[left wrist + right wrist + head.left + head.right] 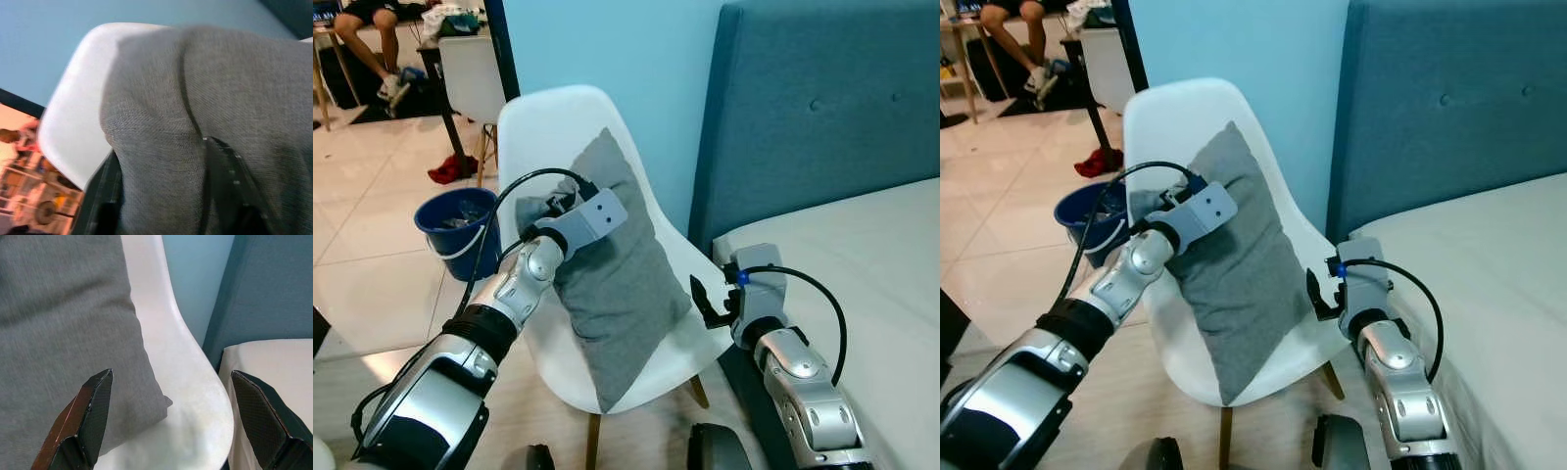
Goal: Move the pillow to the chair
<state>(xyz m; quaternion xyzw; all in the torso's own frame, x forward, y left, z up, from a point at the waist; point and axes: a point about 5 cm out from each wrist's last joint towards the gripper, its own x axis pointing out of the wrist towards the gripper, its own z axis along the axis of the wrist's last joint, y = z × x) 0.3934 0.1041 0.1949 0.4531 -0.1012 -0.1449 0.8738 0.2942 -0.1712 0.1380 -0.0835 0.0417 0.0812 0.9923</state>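
One pillow (617, 284) upright-tilted, leaning on chair (543, 122) back.

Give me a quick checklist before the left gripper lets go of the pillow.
1. Pillow on the chair seat, leaning on the backrest: ok.
2. Left gripper pinching a fold of pillow fabric: ok.
3. Right gripper open, apart from the pillow: ok.
4. Pillow's lower corner inside the seat's front edge: not ok, it overhangs.
5. Blue bucket beside the chair, away from both arms: ok.
6. Pillow stays put once released: cannot tell.
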